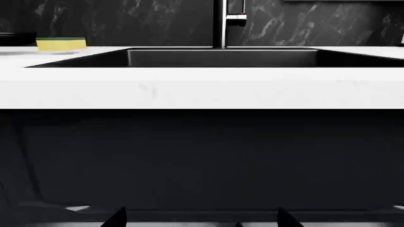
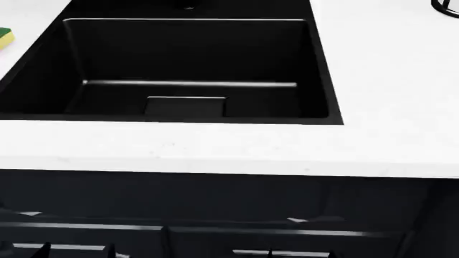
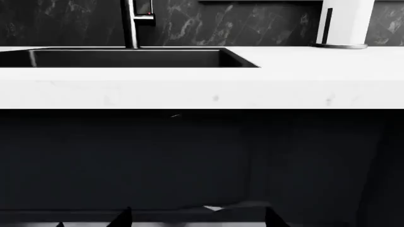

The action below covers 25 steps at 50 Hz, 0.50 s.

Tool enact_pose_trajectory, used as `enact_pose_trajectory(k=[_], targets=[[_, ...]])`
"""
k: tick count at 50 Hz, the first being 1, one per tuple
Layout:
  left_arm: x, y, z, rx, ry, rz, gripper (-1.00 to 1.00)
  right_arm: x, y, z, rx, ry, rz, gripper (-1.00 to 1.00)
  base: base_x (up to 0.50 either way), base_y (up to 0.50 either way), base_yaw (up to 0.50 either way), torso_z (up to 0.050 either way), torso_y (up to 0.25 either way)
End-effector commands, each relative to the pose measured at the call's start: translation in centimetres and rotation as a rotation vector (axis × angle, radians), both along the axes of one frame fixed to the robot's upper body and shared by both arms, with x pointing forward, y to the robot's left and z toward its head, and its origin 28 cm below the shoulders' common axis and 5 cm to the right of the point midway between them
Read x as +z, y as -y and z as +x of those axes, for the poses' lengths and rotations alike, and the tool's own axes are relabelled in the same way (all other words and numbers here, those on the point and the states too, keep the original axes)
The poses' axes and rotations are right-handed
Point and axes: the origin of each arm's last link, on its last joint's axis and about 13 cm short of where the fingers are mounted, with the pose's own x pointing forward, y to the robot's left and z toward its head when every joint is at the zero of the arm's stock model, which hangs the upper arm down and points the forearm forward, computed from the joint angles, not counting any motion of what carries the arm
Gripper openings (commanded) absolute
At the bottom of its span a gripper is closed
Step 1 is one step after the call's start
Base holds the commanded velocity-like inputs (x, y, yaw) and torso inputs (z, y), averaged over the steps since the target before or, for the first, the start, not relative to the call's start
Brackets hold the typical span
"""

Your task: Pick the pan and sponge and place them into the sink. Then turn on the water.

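Sponge [image 2: 4,37] shown at the frame's upper left, on the white desk [image 2: 387,80] beside the empty sink [image 2: 319,64]; judged light, soft, best pinched across its waist. Pan partly seen; finger state cannot be told.

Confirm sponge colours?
The sponge has a green top layer over yellow foam. It shows best in the left wrist view, sitting on the white countertop.

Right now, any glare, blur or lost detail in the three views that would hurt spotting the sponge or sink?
Head view: sharp; the matte-black rectangular sink reads clearly, the green-and-yellow sponge is cut by the frame edge. Left wrist view: sponge slightly soft, white counter bright but not blown out. Right wrist view: the dark cabinet front below swallows detail; the tall chrome tap shows a thin highlight.
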Motion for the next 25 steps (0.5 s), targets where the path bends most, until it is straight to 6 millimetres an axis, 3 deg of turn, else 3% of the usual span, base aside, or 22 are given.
enact_pose_trajectory(k=[1, 20, 25], targets=[[-0.04, -0.14, -0.02, 0.000, -0.002, -0.003, 1.00, 0.00, -0.10, 0.06, 0.004, 0.001, -0.013, 1.00, 0.00, 0.00, 0.00, 0.000, 0.000], [-0.10, -0.11, -0.11, -0.005, -0.007, -0.009, 1.00, -0.01, 0.07, -0.06, 0.000, 0.002, 0.011, 1.00, 0.00, 0.00, 0.00, 0.000, 0.000], [-0.06, 0.01, -0.19, -0.011, -0.001, -0.006, 1.00, 0.00, 0.03, -0.05, 0.006, -0.002, 0.003, 1.00, 0.00, 0.29, 0.00, 0.000, 0.000]])
